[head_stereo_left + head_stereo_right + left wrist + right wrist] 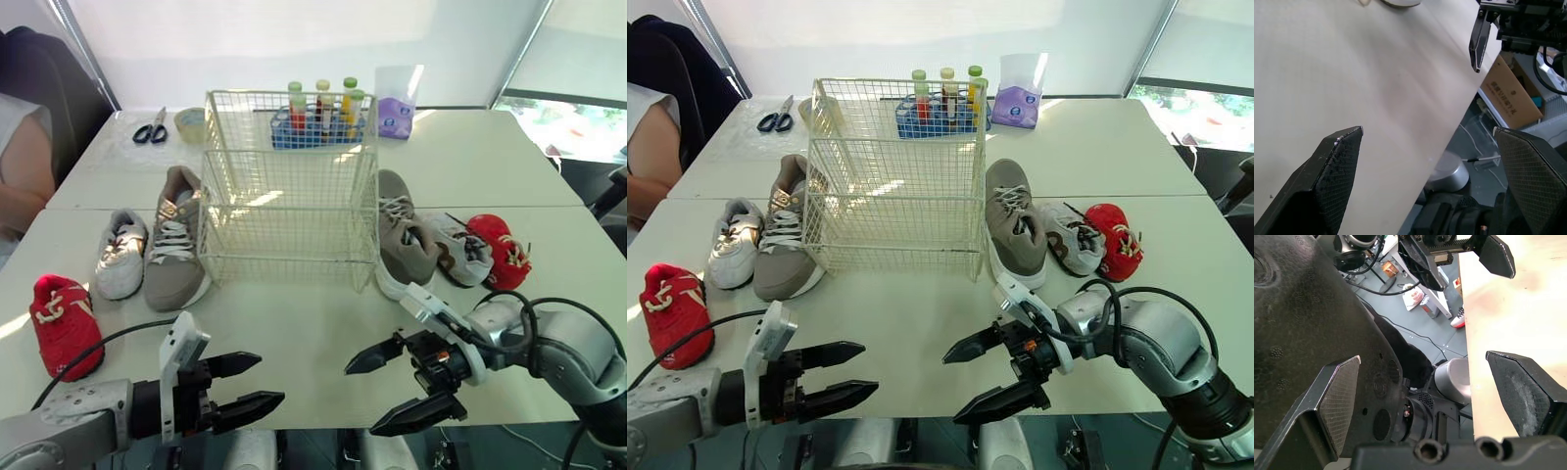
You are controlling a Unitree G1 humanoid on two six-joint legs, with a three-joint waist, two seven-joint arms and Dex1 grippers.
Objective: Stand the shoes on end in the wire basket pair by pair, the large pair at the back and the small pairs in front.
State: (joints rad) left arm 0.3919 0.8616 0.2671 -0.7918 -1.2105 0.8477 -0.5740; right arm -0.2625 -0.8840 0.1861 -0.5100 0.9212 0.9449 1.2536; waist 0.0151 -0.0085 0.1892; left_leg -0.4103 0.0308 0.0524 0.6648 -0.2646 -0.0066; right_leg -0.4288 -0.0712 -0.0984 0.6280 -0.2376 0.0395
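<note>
An empty white wire basket (pixel 289 191) stands mid-table. To its left lie a large taupe shoe (pixel 174 238), a small white shoe (pixel 121 255) and a small red shoe (pixel 65 323). To its right lie the other large taupe shoe (pixel 404 233), a small white shoe (pixel 458 249) and a small red shoe (pixel 502 251). My left gripper (pixel 250 382) is open at the table's front edge, holding nothing. My right gripper (pixel 390 390) is open beside it, also holding nothing, fingers pointing left.
Behind the basket stand a blue rack of bottles (pixel 318 113), a purple pouch (pixel 396 106), a tape roll (pixel 190 122) and scissors (pixel 151 129). A person's arm (pixel 24 166) rests at the far left. A cardboard box (pixel 1512 95) sits on the floor beyond the table edge.
</note>
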